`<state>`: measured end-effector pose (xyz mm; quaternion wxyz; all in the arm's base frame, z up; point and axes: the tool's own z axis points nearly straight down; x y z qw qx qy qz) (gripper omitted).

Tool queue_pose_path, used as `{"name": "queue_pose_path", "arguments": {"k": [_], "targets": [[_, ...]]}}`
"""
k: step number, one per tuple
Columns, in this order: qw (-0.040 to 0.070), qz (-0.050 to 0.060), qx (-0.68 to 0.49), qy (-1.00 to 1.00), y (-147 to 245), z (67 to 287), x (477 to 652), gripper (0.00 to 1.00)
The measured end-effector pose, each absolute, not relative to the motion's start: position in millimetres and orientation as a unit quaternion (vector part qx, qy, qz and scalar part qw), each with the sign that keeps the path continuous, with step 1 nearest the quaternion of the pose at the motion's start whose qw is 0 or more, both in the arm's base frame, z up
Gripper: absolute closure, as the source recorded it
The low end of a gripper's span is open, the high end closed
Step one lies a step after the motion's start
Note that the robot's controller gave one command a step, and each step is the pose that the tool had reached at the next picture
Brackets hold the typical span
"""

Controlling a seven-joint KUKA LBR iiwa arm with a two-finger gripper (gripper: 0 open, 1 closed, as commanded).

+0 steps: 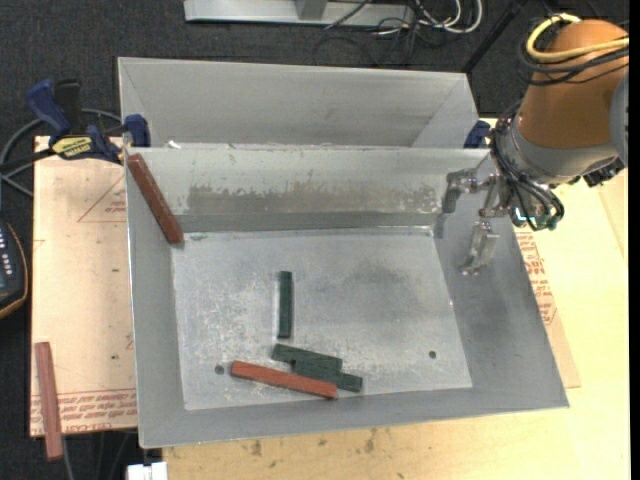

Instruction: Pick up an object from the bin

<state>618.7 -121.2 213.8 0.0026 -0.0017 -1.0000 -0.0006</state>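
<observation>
My gripper hangs over the bin's right sloping wall, near the back right corner, with nothing seen in it. Most loose things lie well to its left on the bin floor. A slim dark green bar lies lengthwise near the middle. Below it, a second dark green bar lies slanted at the front. A red-brown bar rests against its front side, touching it.
Another red-brown bar leans on the left wall at the back left corner. The orange-covered arm reaches in from the upper right, with cables at its wrist. The right half of the floor holds no objects.
</observation>
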Motion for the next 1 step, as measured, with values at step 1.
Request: {"name": "queue_pose_path", "arguments": {"k": [1], "targets": [[-0.004, -0.002, 0.052, -0.999, 13.6, 272.6, 618.6, 0.00]]}}
